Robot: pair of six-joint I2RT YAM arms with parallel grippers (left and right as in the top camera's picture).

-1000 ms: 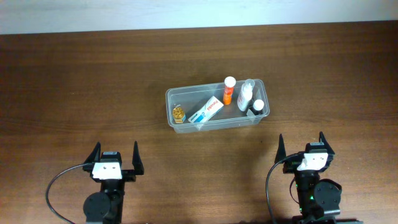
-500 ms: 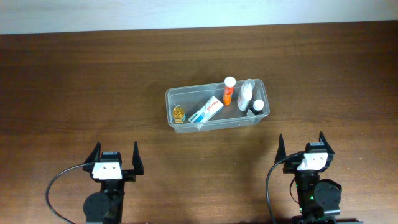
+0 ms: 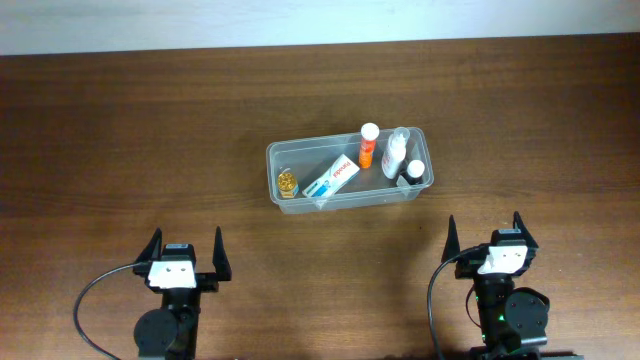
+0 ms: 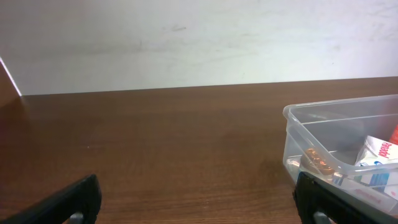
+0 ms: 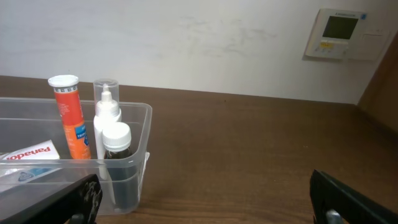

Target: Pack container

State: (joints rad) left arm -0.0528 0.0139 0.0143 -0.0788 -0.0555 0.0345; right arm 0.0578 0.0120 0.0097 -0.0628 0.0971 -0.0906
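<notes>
Brown wooden bench (image 3: 120, 130), and honestly nothing differs from a second ago: same layout, neither arm has budged.

Left gripper (image 3: 187, 240) and right gripper (image 3: 484, 228) both sit at the near edge with jaws spread wide, holding nothing. The clear, shallow plastic tub with rounded corners (image 3: 320, 140) lies out ahead of them, between the two but closer to the right one, well apart from both. It peeks in at the right edge of the left wrist view (image 4: 323, 127) and at the left of the right wrist view (image 5: 134, 162).

Inside the tub:
- orange tube with white cap (image 3: 368, 145), upright
- white spray bottle (image 3: 396, 153) just beside it
- small dark bottle with white cap (image 3: 414, 171) at the right end
- flat white-and-blue carton (image 3: 333, 178) lying in the middle
- tiny yellowish jar (image 3: 287, 182) at the left end

The walls are glossy and see-through, and the bench top has a smooth wood grain.
</notes>
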